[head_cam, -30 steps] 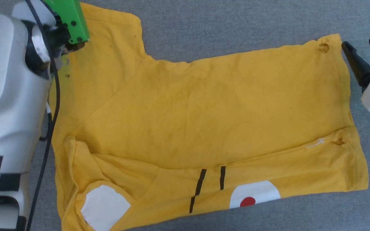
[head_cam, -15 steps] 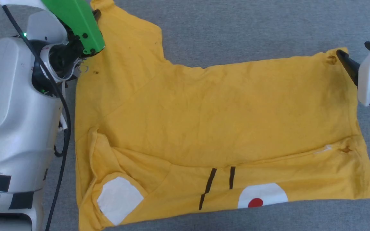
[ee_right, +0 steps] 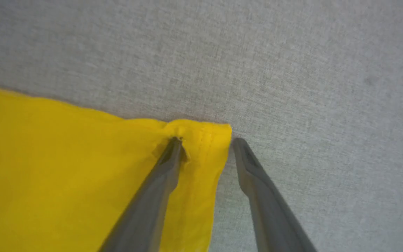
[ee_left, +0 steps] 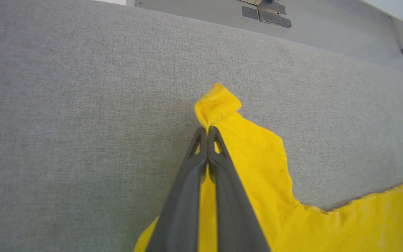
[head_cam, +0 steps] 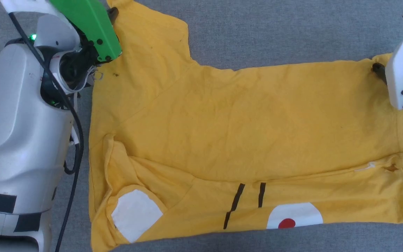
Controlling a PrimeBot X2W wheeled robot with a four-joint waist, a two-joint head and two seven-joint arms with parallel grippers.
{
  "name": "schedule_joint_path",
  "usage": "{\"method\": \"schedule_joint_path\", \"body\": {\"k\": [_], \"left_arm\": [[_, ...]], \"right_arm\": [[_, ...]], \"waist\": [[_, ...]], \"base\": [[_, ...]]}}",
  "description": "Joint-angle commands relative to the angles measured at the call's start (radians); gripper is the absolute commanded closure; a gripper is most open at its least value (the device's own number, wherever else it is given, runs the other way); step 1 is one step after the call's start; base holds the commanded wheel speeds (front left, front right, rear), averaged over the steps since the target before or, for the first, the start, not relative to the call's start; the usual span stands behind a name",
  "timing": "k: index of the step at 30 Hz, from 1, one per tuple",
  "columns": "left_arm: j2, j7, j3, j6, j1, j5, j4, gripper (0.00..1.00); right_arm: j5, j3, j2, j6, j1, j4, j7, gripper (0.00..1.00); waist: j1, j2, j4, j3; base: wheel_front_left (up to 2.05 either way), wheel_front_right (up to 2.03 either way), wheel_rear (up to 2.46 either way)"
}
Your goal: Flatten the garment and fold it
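Garment (head_cam: 250,122): yellow T-shirt, spread across frame centre on grey tabletop (head_cam: 275,28); lower edge folded over, tiger print showing.
Left end effector (ee_left: 207,131): upper left of head view; fingers pinched shut on sleeve tip.
Right end effector (ee_right: 207,140): upper right; jaws apart, straddling hem corner, nothing gripped.
Step in hand: securing second corner.
Advice: close fully over the hem stitching, then draw both corners apart evenly, low, to flatten creases.

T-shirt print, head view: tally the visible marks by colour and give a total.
White patches: 2
Red dot: 1
Black stripes: 2
Total on the T-shirt: 5
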Motion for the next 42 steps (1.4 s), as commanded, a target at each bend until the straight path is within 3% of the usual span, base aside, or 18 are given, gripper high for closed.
{"method": "schedule_joint_path", "body": {"k": [1, 10, 15, 26, 35, 42], "left_arm": [[0.004, -0.009, 0.003, -0.007, 0.021, -0.014, -0.002, 1.0], [0.011, -0.085, 0.058, -0.041, 0.118, -0.064, -0.058, 1.0], [0.016, -0.133, 0.109, -0.055, 0.264, -0.118, -0.157, 1.0], [0.029, -0.177, 0.189, 0.001, 0.604, -0.168, -0.319, 1.0], [-0.037, -0.245, 0.243, 0.025, 0.883, -0.233, -0.381, 1.0], [-0.088, -0.273, 0.25, 0.032, 1.017, -0.268, -0.345, 1.0]], "right_arm": [[0.017, 0.015, 0.019, -0.001, 0.03, 0.027, 0.012, 1.0], [0.027, -0.101, 0.046, -0.001, 0.059, 0.012, -0.12, 1.0], [0.019, -0.157, 0.057, -0.001, 0.163, 0.003, -0.202, 1.0], [0.006, -0.218, 0.106, -0.001, 0.392, -0.022, -0.26, 1.0], [-0.003, -0.247, 0.153, -0.001, 0.524, -0.021, -0.273, 1.0], [-0.021, -0.27, 0.172, -0.001, 0.592, 0.001, -0.271, 1.0]], "waist": [[0.0001, 0.0, -0.005, -0.014], [0.0001, 0.0, -0.012, -0.147], [0.0001, 0.0, -0.001, -0.252], [0.0001, 0.0, 0.008, -0.383], [0.0001, 0.0, 0.013, -0.423], [0.0001, 0.0, 0.013, -0.432]], "base": [[0.0, 0.0, 0.0], [0.0, 0.0, 0.0], [0.0, 0.0, 0.0], [0.0, 0.0, 0.0], [0.0, 0.0, 0.0], [0.0, 0.0, 0.0]]}}
